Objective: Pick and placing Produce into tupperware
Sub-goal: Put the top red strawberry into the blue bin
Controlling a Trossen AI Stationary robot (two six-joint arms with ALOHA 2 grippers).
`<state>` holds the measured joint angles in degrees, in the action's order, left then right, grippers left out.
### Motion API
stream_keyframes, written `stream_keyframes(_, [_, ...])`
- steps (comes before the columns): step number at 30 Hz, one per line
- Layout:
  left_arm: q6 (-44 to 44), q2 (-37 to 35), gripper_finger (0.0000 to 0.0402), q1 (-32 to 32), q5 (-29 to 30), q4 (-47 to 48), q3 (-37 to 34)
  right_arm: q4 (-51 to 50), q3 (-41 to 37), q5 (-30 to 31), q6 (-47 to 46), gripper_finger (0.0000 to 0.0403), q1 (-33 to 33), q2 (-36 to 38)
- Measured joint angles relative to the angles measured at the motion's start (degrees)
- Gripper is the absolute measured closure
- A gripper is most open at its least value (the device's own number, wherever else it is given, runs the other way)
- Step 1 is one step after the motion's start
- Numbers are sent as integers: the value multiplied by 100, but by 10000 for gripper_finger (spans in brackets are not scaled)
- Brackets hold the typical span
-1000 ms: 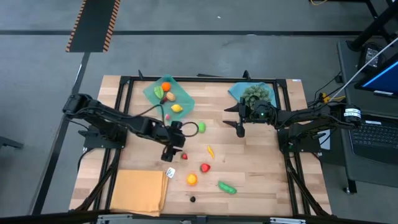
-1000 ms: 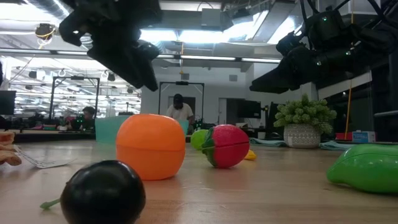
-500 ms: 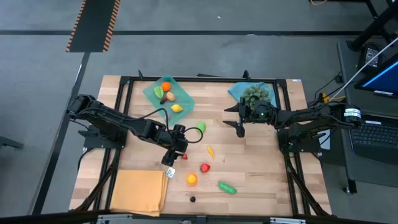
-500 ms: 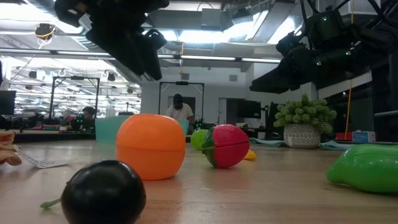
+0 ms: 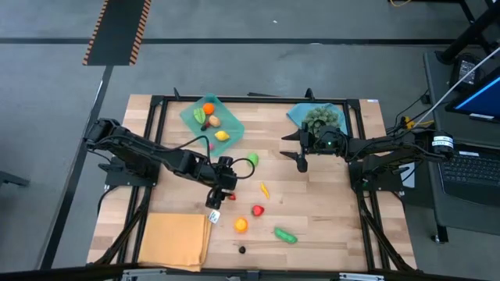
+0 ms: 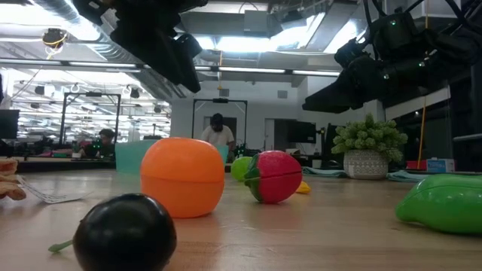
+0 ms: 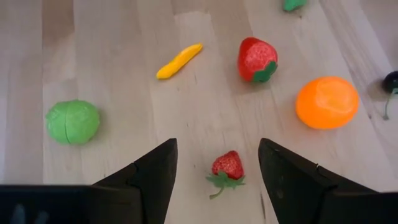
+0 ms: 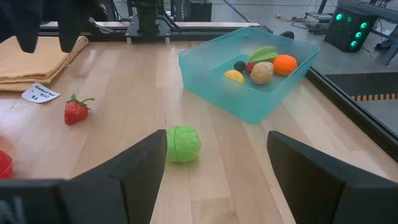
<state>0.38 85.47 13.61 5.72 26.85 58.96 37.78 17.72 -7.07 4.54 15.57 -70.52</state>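
The left tool (image 7: 214, 163), which has moved forward over the last second, now hangs open above the small strawberry (image 7: 227, 165) on the surface (image 5: 312, 203), probably preparing its pick for the tupperware (image 5: 211, 119), while the right tool (image 5: 301, 162) waits open.

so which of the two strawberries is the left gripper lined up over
The smaller strawberry, lying between the open left gripper fingers. The bigger strawberry sits farther off, by the orange.

The left gripper (image 7: 216, 163) hangs with fingers parted above a small strawberry (image 7: 227, 165). A green ball (image 7: 73, 121) lies at nine o'clock, an orange (image 7: 326, 102) at two.
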Motion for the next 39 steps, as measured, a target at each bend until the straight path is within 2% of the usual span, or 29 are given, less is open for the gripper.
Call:
stream_keyframes(6, [31, 232, 181, 32, 13, 6, -2, 0, 0, -1, 0, 123, 0, 0])
stream_keyframes(13, [468, 856, 187, 126, 12, 21, -2, 0, 0, -2, 0, 123, 0, 0])
stream_keyframes(28, [479, 1765, 188, 149, 9, -55, -6, 2, 0, -2, -149, 123, 0, 0])
stream_keyframes(39, [615, 1860, 188, 149, -23, -205, -2, 2, 2, -2, -146, 123, 0, 0])
